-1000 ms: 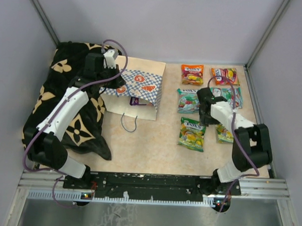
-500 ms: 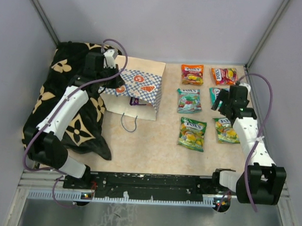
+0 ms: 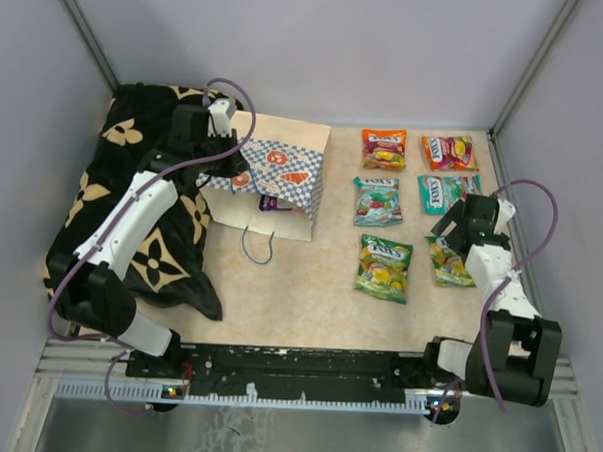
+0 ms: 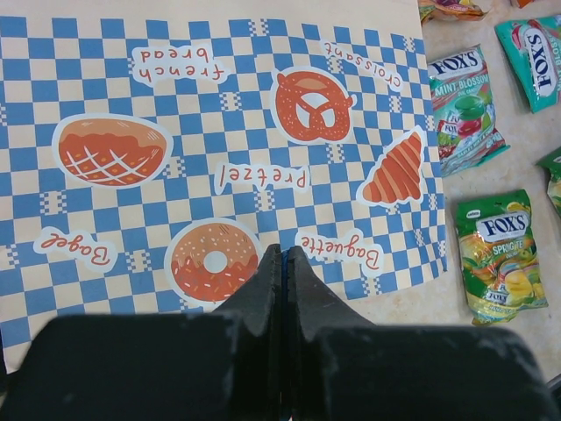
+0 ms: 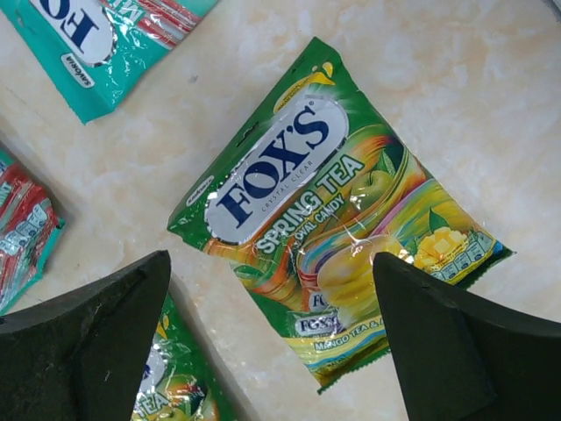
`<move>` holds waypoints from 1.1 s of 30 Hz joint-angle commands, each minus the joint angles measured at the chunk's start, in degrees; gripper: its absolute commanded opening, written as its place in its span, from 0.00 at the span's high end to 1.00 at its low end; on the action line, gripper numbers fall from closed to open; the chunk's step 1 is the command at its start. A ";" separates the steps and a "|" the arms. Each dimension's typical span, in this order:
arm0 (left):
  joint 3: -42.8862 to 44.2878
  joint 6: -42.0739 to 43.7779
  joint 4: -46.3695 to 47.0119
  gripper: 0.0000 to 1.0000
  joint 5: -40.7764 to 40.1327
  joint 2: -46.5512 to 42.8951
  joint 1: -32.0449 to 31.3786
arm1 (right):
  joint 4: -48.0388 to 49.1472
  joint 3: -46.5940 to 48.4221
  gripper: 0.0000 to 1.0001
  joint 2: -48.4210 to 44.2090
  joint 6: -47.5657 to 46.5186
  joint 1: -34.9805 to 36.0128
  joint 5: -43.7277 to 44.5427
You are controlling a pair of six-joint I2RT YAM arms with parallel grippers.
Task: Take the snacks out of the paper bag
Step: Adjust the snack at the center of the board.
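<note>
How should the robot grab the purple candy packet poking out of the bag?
Probably pinch the small purple candy packet by its exposed edge, coming in low from the near side. The cream checkered paper bag lies flat with its mouth facing that way.

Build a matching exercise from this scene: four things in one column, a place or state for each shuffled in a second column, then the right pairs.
Column one:
1. left claw
2. right claw
3. paper bag
4. orange packet

Column two:
A. open, above a green packet
B. in the far row, next to the red packet
C. shut, over blue-checkered print
D. lying on the table beside the black cloth

Pairs: 1-C, 2-A, 3-D, 4-B.
</note>
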 commanded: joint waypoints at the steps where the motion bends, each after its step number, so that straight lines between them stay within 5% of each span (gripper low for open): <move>1: 0.16 0.92 1.19 1.00 0.01 0.98 -0.06 | 3.85 -0.38 0.01 2.87 6.52 -1.07 3.37; 10: -0.72 1.47 1.76 1.00 0.26 1.44 -0.13 | -4.65 -0.27 0.10 8.17 35.42 -3.16 1.48; 19: -1.10 1.78 1.53 1.00 -0.06 1.23 -0.19 | -15.35 2.80 0.07 11.15 54.54 -4.25 0.67; 26: -1.29 2.00 1.49 1.00 -0.20 1.09 -0.17 | -16.20 4.96 0.04 16.97 50.05 -5.70 4.20; 33: -1.38 1.99 1.94 1.00 0.14 1.73 -0.14 | -4.80 8.96 0.01 20.47 16.55 -5.63 10.01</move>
